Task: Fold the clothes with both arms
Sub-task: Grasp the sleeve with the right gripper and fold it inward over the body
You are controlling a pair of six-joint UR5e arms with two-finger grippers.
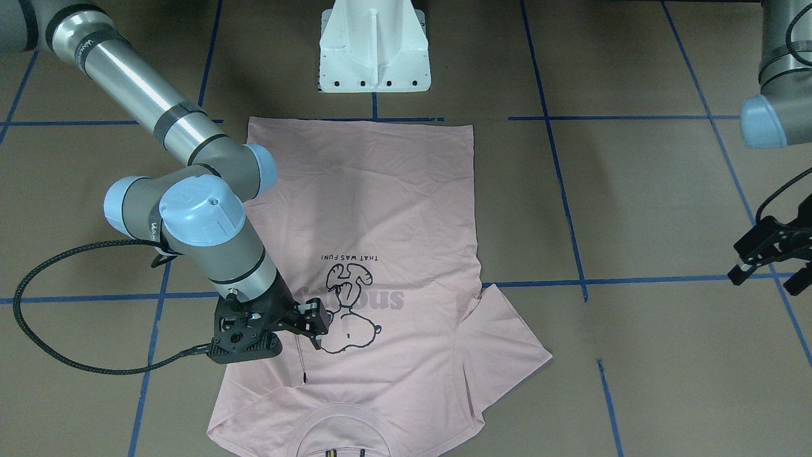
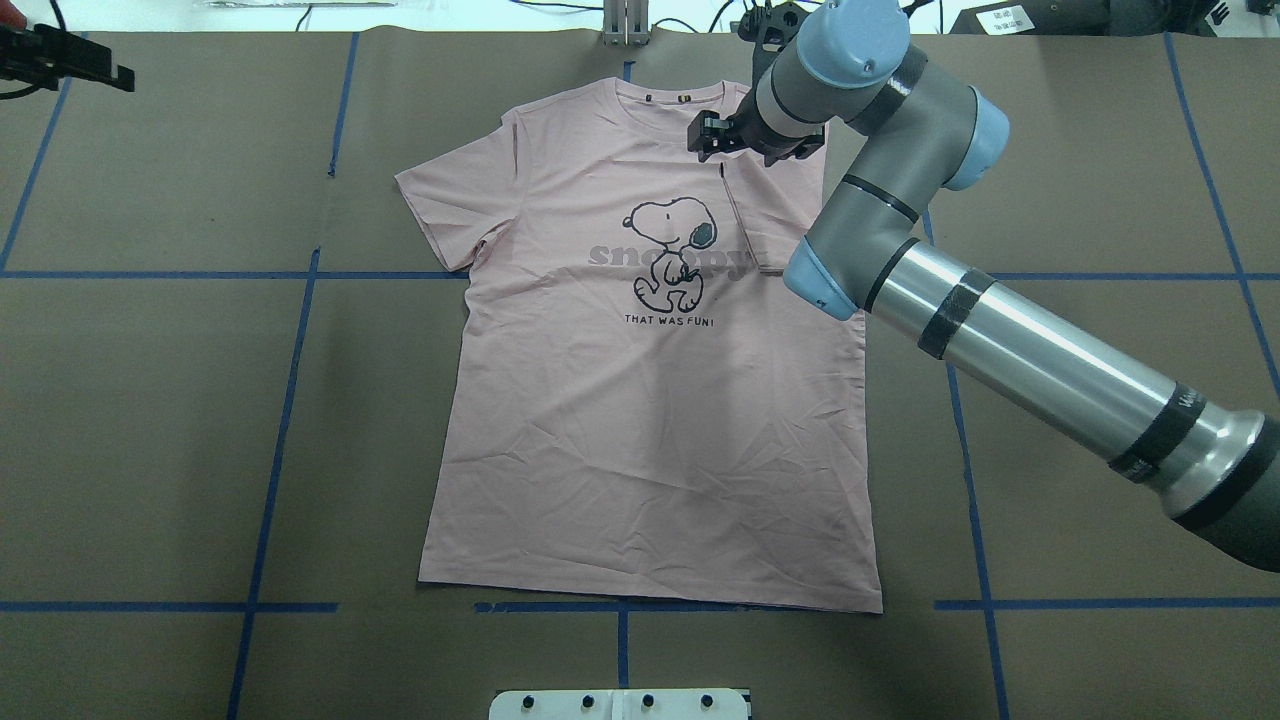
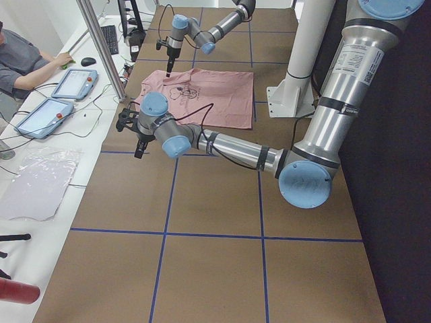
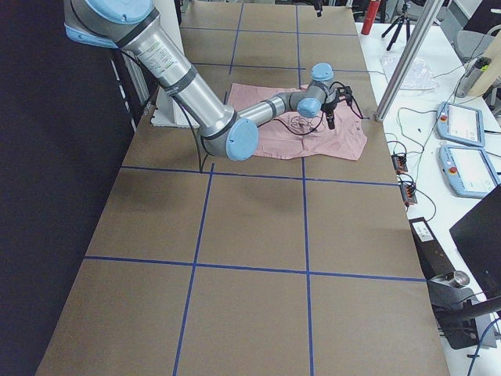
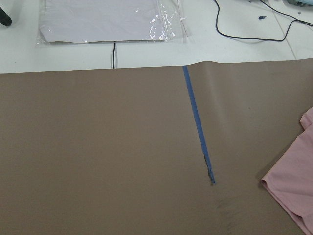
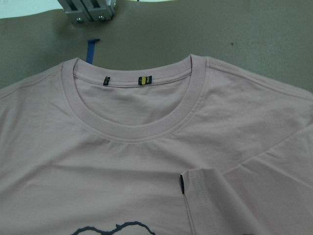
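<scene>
**Fig. — T-shirt laid flat, one sleeve turned in, both grippers empty**

Note the parted jaws of the right gripper (image 1: 317, 327), with nothing between them, poised just above the chest of the T-shirt (image 2: 650, 440) beside the right-hand sleeve (image 2: 770, 215), which is folded inward over the front. Note likewise the spread, empty jaws of the left gripper (image 1: 764, 279), hanging over bare table (image 2: 150, 400) well apart from the garment, off its left-hand side.

Outward from the right gripper, observe the print (image 2: 670, 255) facing up and a small black tag (image 6: 182, 184) at the turned sleeve's edge. See also the collar (image 6: 132, 129) toward the far side and the hem toward the white pedestal (image 1: 374, 51). See the left-hand sleeve (image 2: 445, 205) spread flat, not yet folded.

Expect light, limp knit cloth with no stiffness, likely to sag, crease and drag on the brown table cover. Take hold at stitched edges, such as the sleeve cuff, the shoulder seam or the hem corners, where doubled fabric should give the fingers some bite. Avoid mid-panel pinches, which would probably bunch the cloth. Carry low and lay over slowly to keep the fold line straight.
</scene>
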